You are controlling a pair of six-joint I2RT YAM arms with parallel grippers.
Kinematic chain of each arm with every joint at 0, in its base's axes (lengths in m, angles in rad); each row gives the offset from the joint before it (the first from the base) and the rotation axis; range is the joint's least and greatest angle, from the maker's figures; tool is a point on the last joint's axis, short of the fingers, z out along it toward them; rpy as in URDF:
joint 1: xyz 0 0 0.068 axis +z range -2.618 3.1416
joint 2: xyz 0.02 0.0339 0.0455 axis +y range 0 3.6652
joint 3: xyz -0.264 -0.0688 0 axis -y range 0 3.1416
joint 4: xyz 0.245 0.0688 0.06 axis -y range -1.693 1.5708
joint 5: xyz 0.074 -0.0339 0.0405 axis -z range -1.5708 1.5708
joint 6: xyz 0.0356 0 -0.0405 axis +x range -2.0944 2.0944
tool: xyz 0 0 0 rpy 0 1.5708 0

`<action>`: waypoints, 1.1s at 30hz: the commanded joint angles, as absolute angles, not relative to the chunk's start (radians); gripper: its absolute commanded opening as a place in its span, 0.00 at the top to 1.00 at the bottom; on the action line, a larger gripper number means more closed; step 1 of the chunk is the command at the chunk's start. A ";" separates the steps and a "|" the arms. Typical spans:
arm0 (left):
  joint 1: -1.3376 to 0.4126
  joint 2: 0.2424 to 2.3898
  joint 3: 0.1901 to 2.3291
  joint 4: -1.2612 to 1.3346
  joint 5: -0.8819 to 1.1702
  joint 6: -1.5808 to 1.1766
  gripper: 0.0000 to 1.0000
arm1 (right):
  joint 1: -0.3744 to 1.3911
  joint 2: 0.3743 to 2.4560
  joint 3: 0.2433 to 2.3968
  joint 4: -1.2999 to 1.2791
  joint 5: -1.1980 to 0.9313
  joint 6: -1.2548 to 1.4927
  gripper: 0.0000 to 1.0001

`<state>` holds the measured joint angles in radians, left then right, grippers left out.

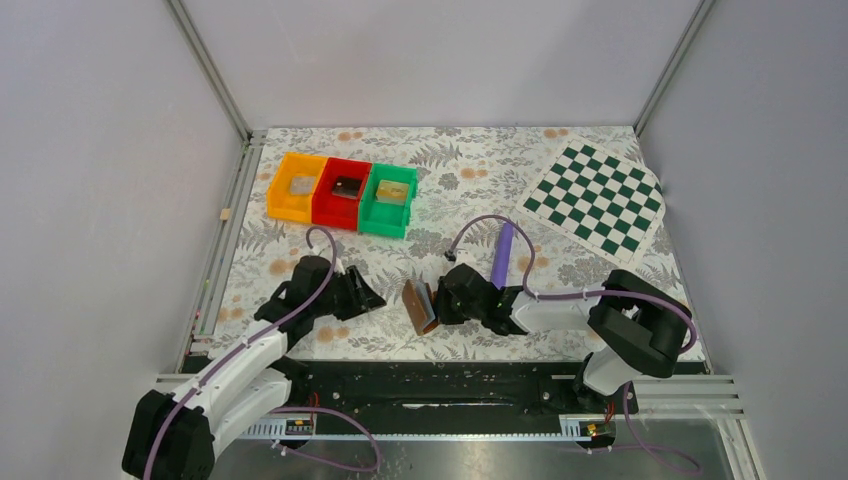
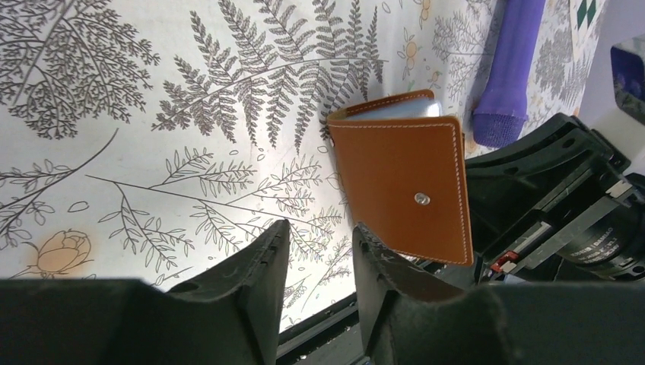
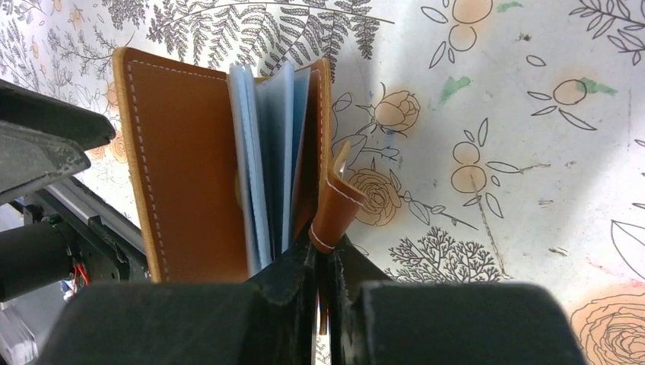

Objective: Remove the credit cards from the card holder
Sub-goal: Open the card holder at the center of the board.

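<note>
- Claws up front: the left claw (image 2: 319, 234) hung spread and empty, just beside the card holder (image 2: 403, 190).
- The right claw (image 3: 323, 255) was pressed together on the card holder's cover by its strap (image 3: 335, 205), standing it on edge on the table (image 3: 532, 114), pale leaves fanned apart.
- No card was out that I could see, so pulling them all looked left to do.
- Farther back lay a purple stick (image 1: 502, 255), then three coloured bins (image 1: 335, 217).

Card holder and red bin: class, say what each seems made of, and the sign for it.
The card holder: tan leather or imitation, smooth matte, pale stitching along edges, metal-looking snap; inner sleeves seem pale blue plastic. The red bin: probably moulded plastic, uniform colour, slight sheen.
</note>
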<state>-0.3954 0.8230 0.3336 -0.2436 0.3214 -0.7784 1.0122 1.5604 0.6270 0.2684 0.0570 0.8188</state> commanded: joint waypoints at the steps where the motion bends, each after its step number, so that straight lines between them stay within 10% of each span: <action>1: -0.428 0.822 0.338 -0.147 0.363 -0.763 0.54 | 1.011 1.537 0.604 0.287 0.044 0.839 0.93; 33: -0.604 0.920 0.389 -0.189 0.162 -0.784 0.58 | 1.058 1.470 0.526 0.338 0.132 0.920 1.00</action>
<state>-0.5941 0.9066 0.4126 -0.2173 0.2070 -0.7914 1.0519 1.4487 0.5510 0.3023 0.0967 0.8883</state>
